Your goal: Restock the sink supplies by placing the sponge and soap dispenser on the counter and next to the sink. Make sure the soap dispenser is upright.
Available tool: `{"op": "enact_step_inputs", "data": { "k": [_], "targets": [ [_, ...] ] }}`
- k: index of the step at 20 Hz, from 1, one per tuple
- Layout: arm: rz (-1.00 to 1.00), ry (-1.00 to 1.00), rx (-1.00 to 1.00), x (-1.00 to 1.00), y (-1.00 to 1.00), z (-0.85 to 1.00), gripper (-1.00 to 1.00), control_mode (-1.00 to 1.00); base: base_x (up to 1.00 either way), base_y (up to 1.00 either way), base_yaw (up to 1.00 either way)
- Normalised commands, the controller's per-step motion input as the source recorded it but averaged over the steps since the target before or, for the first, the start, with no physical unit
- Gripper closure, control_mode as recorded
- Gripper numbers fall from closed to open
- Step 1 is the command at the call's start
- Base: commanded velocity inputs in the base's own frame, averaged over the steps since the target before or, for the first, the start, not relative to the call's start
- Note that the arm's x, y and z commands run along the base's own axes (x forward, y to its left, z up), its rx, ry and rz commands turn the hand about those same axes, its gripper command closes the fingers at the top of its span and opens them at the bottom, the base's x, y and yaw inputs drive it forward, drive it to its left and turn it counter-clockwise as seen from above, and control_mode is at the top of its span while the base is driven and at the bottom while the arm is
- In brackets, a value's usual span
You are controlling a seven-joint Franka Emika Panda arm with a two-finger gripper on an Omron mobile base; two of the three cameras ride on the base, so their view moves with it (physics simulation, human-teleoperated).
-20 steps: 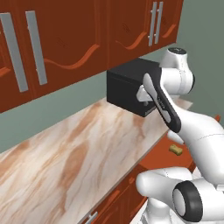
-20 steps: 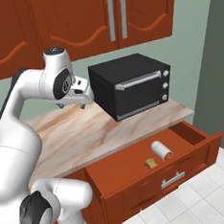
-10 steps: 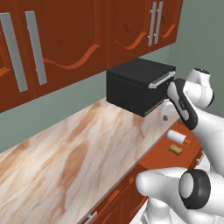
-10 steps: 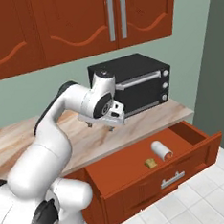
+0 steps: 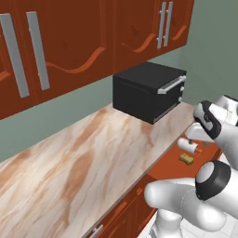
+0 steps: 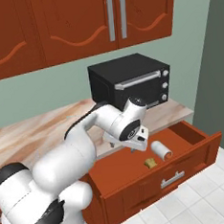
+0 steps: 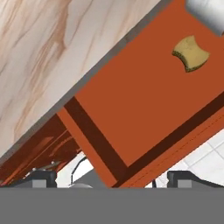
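Observation:
The tan sponge (image 7: 190, 53) lies flat on the floor of an open drawer (image 6: 183, 132), also seen as the sponge (image 6: 150, 163) (image 5: 186, 159). Right beside it the white soap dispenser (image 6: 160, 150) (image 5: 188, 145) lies on its side, its body cut off by the corner in the hand view (image 7: 209, 12). My gripper (image 6: 136, 145) (image 7: 113, 179) hangs open above the drawer's left part, short of both things, with nothing between its fingers. The marble counter (image 5: 93, 153) runs along the wall. The sink is out of view.
A black microwave (image 6: 130, 78) stands on the counter's right end, just behind the arm. Wooden wall cabinets (image 5: 69, 42) hang above. The drawer's front panel (image 6: 172, 178) juts out over the tiled floor. My own arm links crowd the space before the counter edge.
The arm has swung down from in front of the microwave to just over the open drawer. The sponge and soap dispenser have stayed where they were.

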Motion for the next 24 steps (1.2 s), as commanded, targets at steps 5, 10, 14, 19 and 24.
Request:
{"op": "enact_step_inputs", "data": {
  "k": [5,10,14,19,24],
  "targets": [
    [0.00,0.02,-0.04,-0.03,-0.29,-0.59,-1.00,-1.00,0.00,0.00,0.00],
    [0.00,0.05,0.00,0.08,-0.45,-0.53,-1.00,-1.00,0.00,0.00,0.00],
    [0.00,0.00,0.00,0.25,-0.05,-0.20,-1.00,-1.00,0.00,0.00,0.00],
    [0.02,0.00,0.00,0.24,0.00,-0.23,-1.00,-1.00,0.00,0.00,0.00],
    [0.02,0.00,0.00,0.22,0.00,-0.41,-1.00,-1.00,0.00,0.00,0.00]
  ]
}}
